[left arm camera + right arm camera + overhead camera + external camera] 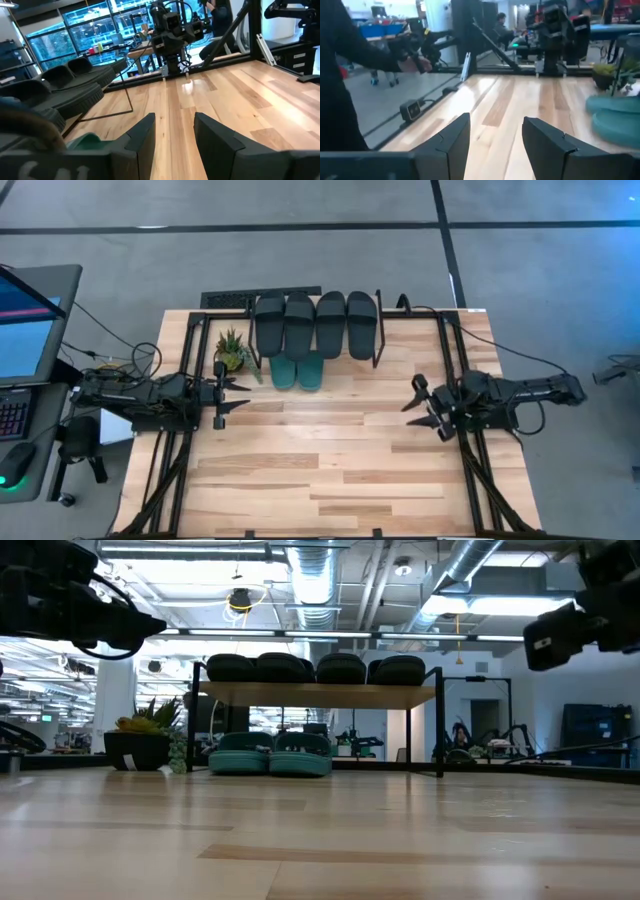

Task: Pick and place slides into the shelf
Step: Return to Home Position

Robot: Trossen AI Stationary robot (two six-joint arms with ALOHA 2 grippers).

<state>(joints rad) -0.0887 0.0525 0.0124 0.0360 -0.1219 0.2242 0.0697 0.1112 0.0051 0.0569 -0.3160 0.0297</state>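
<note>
Four black slides [315,323] sit side by side on top of the shelf [320,694], with two teal slides [298,372] tucked under it. All of that is at the bench's [330,470] far edge, and a potted plant [232,350] is just beside the shelf's left legs. Wide stretch of bare wood in front. Left arm [150,395] and right arm [510,392] lie level at the side edges, pointing inward, well apart from the shelf. Left fingers [142,137] and right fingers [452,137] are both spread apart.

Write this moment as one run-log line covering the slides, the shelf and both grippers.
black slides: four on shelf | teal slides: two under it | left gripper: open, empty, clear of shelf | right gripper: open, empty, clear of shelf
</note>
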